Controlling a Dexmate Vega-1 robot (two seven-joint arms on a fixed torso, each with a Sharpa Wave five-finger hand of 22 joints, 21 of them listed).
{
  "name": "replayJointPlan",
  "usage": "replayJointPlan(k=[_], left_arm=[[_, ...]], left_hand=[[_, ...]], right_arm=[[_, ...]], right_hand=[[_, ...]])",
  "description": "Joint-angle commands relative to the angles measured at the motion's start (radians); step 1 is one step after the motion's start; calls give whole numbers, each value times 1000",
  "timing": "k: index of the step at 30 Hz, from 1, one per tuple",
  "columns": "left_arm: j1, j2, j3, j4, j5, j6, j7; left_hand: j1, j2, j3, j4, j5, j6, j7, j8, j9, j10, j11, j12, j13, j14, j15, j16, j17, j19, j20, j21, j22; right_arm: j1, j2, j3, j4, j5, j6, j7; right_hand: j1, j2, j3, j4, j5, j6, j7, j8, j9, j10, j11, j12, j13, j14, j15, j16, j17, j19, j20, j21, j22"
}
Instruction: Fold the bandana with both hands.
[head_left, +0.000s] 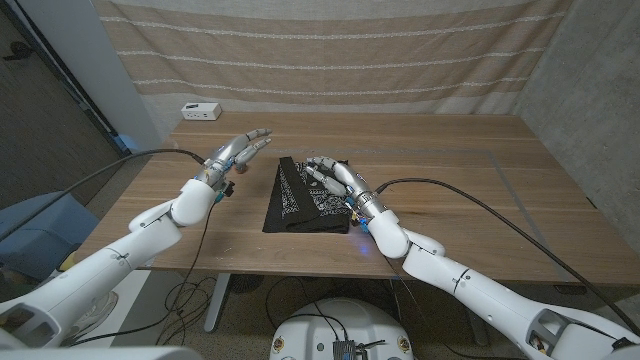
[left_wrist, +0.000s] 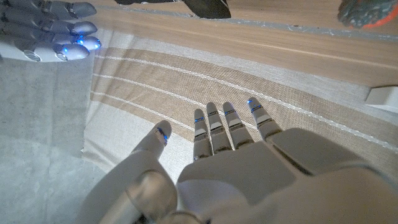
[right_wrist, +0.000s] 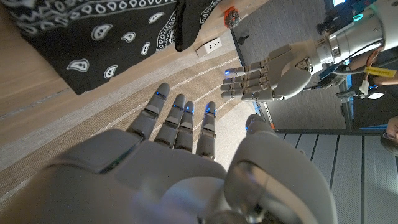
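The black bandana (head_left: 305, 198) with white paisley print lay folded into a rough square near the middle of the desk (head_left: 450, 190). The right hand (head_left: 338, 180) hovered over its right part, fingers apart, holding nothing. The left hand (head_left: 235, 155) hung open just left of it, apart.

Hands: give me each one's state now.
Left hand: open, holding nothing.
Right hand: open, over the bandana, holding nothing.
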Motion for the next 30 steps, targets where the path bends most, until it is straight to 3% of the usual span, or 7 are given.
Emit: replayJointPlan(k=[1,4,10,17,30], left_arm=[[-25,-96,-34,159,-332,-203,-189],[-24,-133,-50,198,-458,-239,-266],[-14,-185,-85,233,-663,-253,-404],[4,-211,-117,230,-781,-231,-484],[41,-213,-156,195,-862,-174,-530]], left_hand=[[-12,25,1,20,-12,-5,2,5,1,-16,3,-1,1,-3,10,4,3,-4,-9,10,3],[-21,29,1,36,-29,-30,-8,-1,0,-35,5,-5,1,-12,15,1,3,-4,-12,11,3],[-28,25,6,51,-64,-88,-32,-7,-3,-90,9,-15,-2,-49,12,-11,-4,-13,-24,10,2],[-33,13,6,53,-82,-127,-46,-7,-6,-133,-2,-19,-6,-83,13,-18,-9,-26,-34,6,1],[-43,-25,-12,41,-93,-175,-51,-4,-9,-193,-8,-19,-11,-145,12,-21,-14,-52,-48,-4,-3]], right_arm=[[-29,7,61,-16,61,27,-27],[-29,1,75,-20,90,28,-7],[-25,-20,110,-35,164,12,56],[-24,-17,150,1,293,65,120],[-34,4,213,61,421,131,142]], right_hand=[[14,-3,12,-3,-9,12,0,6,3,11,-1,7,0,8,-5,1,-2,11,-14,6,1],[19,-5,18,-7,-13,8,-1,4,3,8,-3,5,-1,9,-6,-2,-6,16,-23,7,0],[20,-11,29,-12,-22,-19,-7,-7,2,-13,-5,-6,-3,11,2,-10,-15,21,-13,6,-1],[13,-18,31,-11,-29,-29,-9,-9,1,-13,0,-8,-5,-1,-7,-22,-23,9,-39,-2,-3],[-3,-28,29,-7,-36,-32,-6,-8,1,-17,9,-12,-8,-12,10,-34,-30,-3,-33,-9,-4]])
